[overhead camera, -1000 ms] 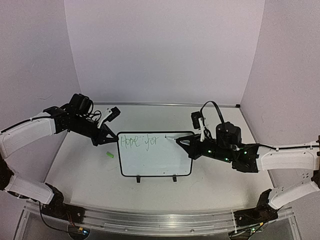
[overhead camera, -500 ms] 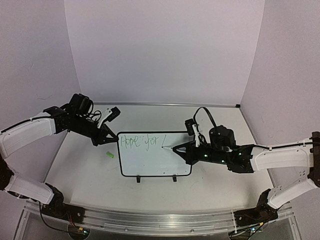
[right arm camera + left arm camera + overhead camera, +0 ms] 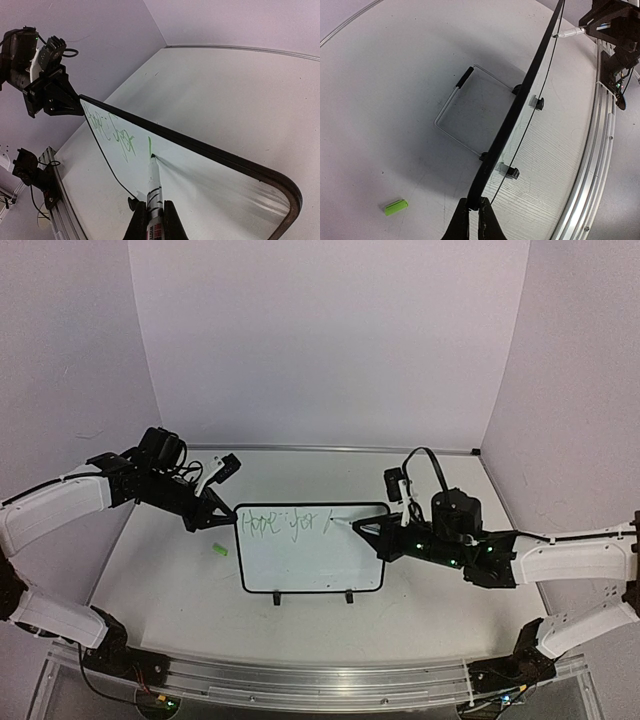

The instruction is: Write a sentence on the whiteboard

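The whiteboard (image 3: 310,565) stands tilted at mid-table. The sentence (image 3: 280,524) reads "Hope for" in light green, with one new stroke to its right. My left gripper (image 3: 228,520) is shut on the board's upper left corner; in the left wrist view (image 3: 474,205) its fingers pinch the black edge (image 3: 520,105). My right gripper (image 3: 372,532) is shut on a white marker (image 3: 358,527). In the right wrist view the gripper (image 3: 154,207) holds the marker (image 3: 154,185) with its tip on the board (image 3: 210,185), at the stroke's lower end beside the sentence (image 3: 112,132).
A green marker cap (image 3: 220,549) lies on the table left of the board, and also shows in the left wrist view (image 3: 396,206). A wire stand (image 3: 451,107) props the board from behind. An aluminium rail (image 3: 300,680) runs along the near edge.
My right gripper swung left with the marker, then back right. A new green stroke has appeared after "for". The left gripper has not moved.
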`<state>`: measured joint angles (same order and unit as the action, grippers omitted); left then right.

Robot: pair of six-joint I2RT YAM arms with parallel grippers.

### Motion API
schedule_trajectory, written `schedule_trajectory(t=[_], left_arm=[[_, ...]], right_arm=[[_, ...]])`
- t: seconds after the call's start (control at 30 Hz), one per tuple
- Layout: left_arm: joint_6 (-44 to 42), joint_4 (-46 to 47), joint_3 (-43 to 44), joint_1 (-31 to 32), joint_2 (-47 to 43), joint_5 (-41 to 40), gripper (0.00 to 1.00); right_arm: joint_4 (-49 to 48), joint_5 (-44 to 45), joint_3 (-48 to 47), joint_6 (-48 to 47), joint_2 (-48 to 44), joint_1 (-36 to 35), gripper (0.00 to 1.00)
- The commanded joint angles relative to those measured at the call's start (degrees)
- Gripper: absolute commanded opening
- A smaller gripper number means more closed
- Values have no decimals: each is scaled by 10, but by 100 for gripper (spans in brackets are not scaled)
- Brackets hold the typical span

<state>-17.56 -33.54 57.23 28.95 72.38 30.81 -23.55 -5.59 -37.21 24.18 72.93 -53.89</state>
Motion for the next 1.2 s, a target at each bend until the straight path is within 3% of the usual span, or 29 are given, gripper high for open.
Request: schedule_trajectory(t=[0.0,0.53,0.83,1.17], left_arm=[[-15,-10,8,5,0,-26,0],[-15,-10,9,6,1,-25,0],[-15,-10,9,6,0,-25,0],[-15,-10,9,6,1,-23,0]], right_arm=[[-8,29,10,11,-9,4,0],[22,12,19,24,15,3,0],[11,-14,19,10,-22,3,0],[16,26,21,11,-52,4,0]])
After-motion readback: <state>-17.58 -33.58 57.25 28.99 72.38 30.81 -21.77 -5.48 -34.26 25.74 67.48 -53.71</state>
